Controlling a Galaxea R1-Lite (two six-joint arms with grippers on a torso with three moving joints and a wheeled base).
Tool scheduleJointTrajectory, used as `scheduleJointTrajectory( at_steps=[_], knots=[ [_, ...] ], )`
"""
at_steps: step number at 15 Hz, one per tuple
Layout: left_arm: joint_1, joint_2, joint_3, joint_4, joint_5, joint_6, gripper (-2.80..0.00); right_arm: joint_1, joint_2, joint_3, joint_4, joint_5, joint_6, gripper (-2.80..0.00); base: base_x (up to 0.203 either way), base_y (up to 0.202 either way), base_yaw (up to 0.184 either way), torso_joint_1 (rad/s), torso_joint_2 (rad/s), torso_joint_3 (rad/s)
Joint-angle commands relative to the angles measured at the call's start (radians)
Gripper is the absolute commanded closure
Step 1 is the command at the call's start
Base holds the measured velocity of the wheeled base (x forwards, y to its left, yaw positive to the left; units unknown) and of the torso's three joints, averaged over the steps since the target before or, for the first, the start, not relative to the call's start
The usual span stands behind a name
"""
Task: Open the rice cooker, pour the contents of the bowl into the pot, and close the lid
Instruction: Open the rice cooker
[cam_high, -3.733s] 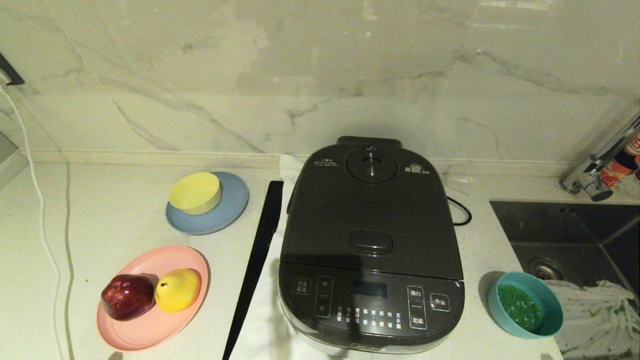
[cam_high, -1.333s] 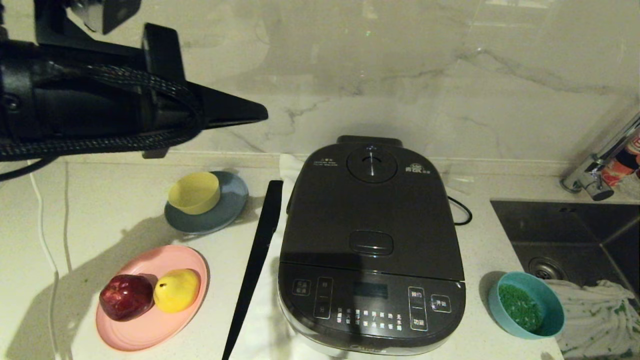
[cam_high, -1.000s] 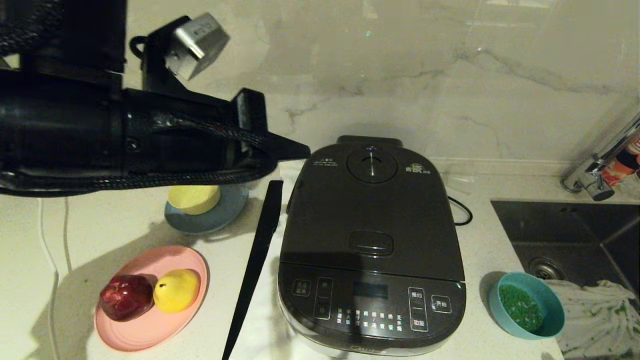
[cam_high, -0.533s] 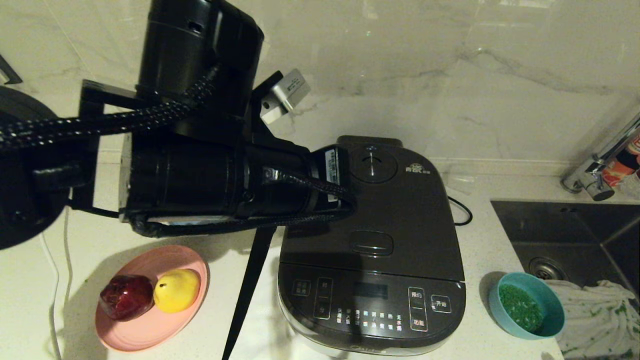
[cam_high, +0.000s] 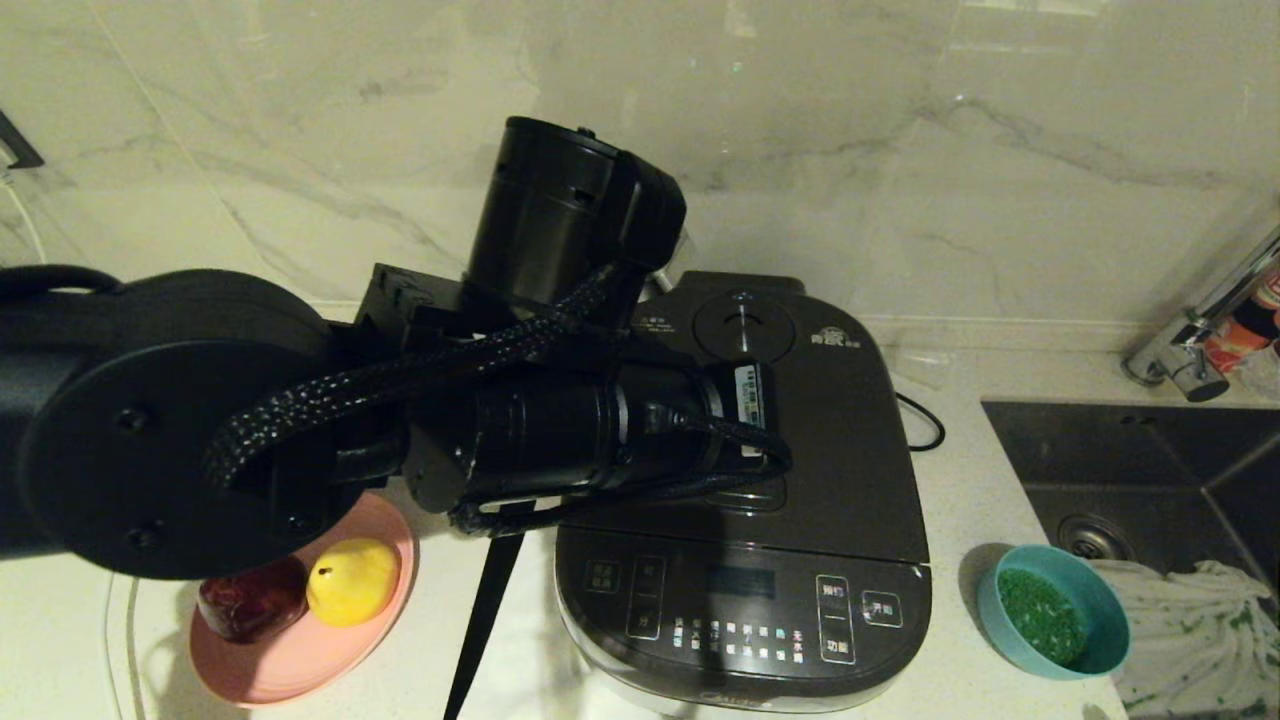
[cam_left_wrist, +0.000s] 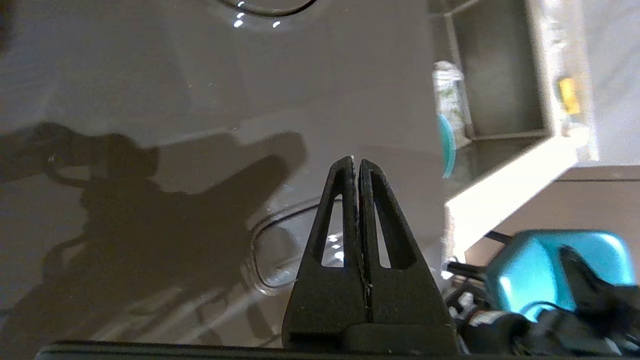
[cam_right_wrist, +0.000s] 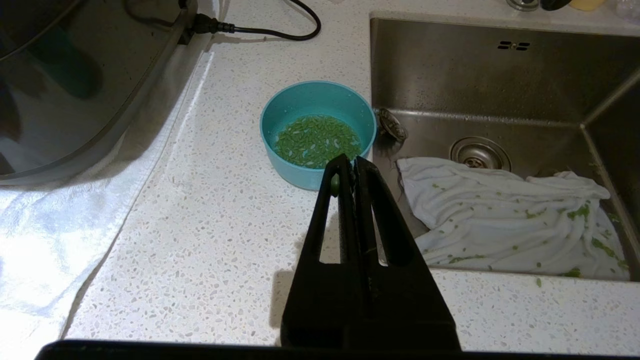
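Note:
The dark rice cooker (cam_high: 745, 590) stands mid-counter with its lid (cam_high: 850, 430) closed, so the pot is hidden. My left arm reaches across the lid from the left; its gripper (cam_left_wrist: 356, 165) is shut with nothing in it, hovering just over the lid's rounded release button (cam_left_wrist: 280, 250). In the head view the arm's wrist covers that gripper and most of the button. The teal bowl (cam_high: 1052, 609) with green granules (cam_high: 1040, 612) sits right of the cooker. My right gripper (cam_right_wrist: 348, 162) is shut, low near the counter's front, just short of the bowl (cam_right_wrist: 318, 132).
A pink plate (cam_high: 290, 650) with a yellow pear and red apple lies front left. A long black strip (cam_high: 480, 630) lies beside the cooker. The sink (cam_high: 1150, 470) with a speckled white cloth (cam_high: 1190, 630) is right of the bowl. A power cord (cam_right_wrist: 260, 30) loops out at the cooker's right side.
My left arm came in from the upper left, swung right and down, and now lies over the cooker's lid, hiding the yellow bowl and grey-blue plate. Cooker and teal bowl have not moved.

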Motion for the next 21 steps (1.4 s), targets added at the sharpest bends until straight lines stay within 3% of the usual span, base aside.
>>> scheduleJointTrajectory(
  at_steps=[1,3,7,21],
  knots=[
    [-0.003,0.012,-0.003,0.000,0.004,-0.003,0.00,0.000,-0.001,0.000,0.000,0.000,0.000,0.00,0.000,0.000,0.000,0.000,0.00,0.000],
    [-0.001,0.010,0.003,-0.017,0.008,-0.001,0.00,0.000,-0.001,0.000,0.000,0.000,0.000,0.00,0.000,0.000,0.000,0.000,0.00,0.000],
    [0.003,0.012,0.041,-0.114,0.098,0.016,0.00,0.000,-0.001,0.000,0.000,0.000,0.000,0.00,0.000,0.000,0.000,0.000,0.00,0.000],
    [0.051,0.029,0.057,-0.158,0.090,0.023,0.00,0.000,-0.001,0.000,0.000,0.000,0.000,0.00,0.000,0.000,0.000,0.000,0.00,0.000]
  ],
)
